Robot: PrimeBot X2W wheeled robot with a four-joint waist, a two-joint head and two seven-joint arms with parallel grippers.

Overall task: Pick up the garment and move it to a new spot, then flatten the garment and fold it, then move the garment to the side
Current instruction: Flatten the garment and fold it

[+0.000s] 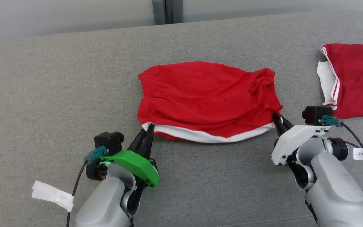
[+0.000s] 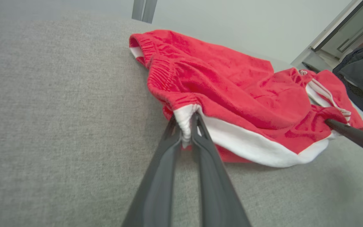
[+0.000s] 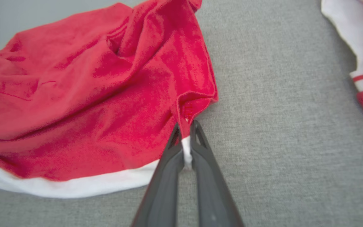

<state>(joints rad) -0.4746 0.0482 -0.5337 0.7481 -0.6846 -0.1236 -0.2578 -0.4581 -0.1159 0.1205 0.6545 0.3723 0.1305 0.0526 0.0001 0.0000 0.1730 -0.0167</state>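
The left fingers [image 1: 147, 134] are pressed together, pinching the near left corner of the garment [image 1: 206, 94] at its white hem [image 1: 206, 136]. The cloth bunches up between their tips. The right fingers [image 1: 279, 122] are likewise closed, pinching the near right corner, with a sliver of white trim caught between them. The hem runs between the two pairs of fingers in a shallow sag. Past the tips, the red body lies spread and wrinkled on the grey worktop [image 1: 58, 94], its gathered waistband at the left edge. A second red garment [image 1: 358, 78] lies apart, beyond and outside the right fingers.
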